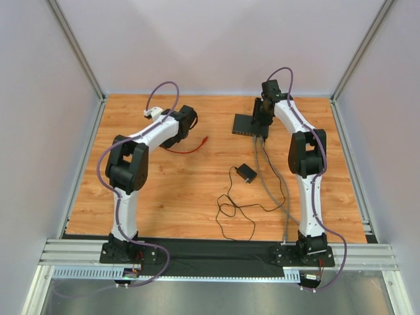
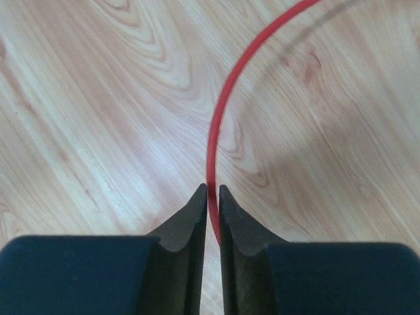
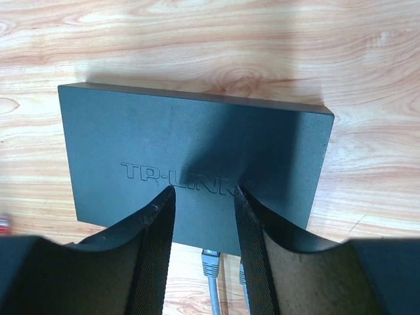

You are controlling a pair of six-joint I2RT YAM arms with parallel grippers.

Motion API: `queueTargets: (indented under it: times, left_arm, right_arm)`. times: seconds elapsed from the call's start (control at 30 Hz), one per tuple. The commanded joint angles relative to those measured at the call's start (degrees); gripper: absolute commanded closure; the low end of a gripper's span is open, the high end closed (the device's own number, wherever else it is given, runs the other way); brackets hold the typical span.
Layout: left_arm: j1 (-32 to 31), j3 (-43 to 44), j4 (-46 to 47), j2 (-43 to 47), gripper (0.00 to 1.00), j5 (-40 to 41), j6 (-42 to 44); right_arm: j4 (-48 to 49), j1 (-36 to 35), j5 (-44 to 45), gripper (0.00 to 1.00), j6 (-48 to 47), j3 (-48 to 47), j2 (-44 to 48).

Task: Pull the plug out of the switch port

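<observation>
Wood-grain table (image 1: 164,197) between pale walls is carrying the switch (image 3: 164,131), which is lying flat directly under the right gripper (image 3: 203,191). That gripper is standing released, jaws apart and grasping nothing, its tips on or just above the switch's top; whether they are touching I cannot tell. Just behind its fingers, at the switch's near edge, a grey plug (image 3: 210,260) is sitting in a port, with a second one half hidden beside it. The left gripper (image 2: 212,191) is clenching a red cable (image 2: 214,131), which is pinched between its tips and arcing away ahead of it over bare wood. The red plug (image 1: 205,139) is lying free on the table, out beyond the left gripper toward the switch yet apart from it, so I am judging it as already out of its port. By that reading the extraction is wrapping up, with the right gripper steadying the switch and the left drawing the red cable clear. The next move is calling for the left gripper to let go gently. The right gripper should then be lifting straight up, so the switch is not shifting or tugging on the grey plug.
</observation>
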State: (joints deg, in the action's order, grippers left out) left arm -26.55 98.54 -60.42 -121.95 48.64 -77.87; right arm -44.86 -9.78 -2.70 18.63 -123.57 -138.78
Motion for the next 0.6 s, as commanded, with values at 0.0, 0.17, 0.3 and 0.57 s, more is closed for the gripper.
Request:
queueTargets:
  times: [0.0, 0.17, 0.3, 0.57]
  left_arm:
    - [0.0, -4.7, 11.4, 7.9, 0.79, -0.9, 11.4]
    - [-0.4, -18.6, 37.0, 18.5, 0.42, -11.3, 24.1]
    - [-0.5, -30.6, 64.4, 24.0, 0.37, -32.2, 35.9]
    - [-7.6, -15.1, 82.0, 2.9, 0.48, -70.5, 33.3]
  right_arm:
    - [-3.7, 0.9, 1.3, 0.56, -0.1, 2.7, -3.8]
    - [-3.5, 1.0, 1.1, 0.56, -0.3, 3.0, -3.5]
    - [-3.3, 0.9, 1.1, 0.56, -0.4, 3.1, -3.4]
    - [-1.5, 1.3, 1.2, 0.56, 0.3, 5.3, -2.0]
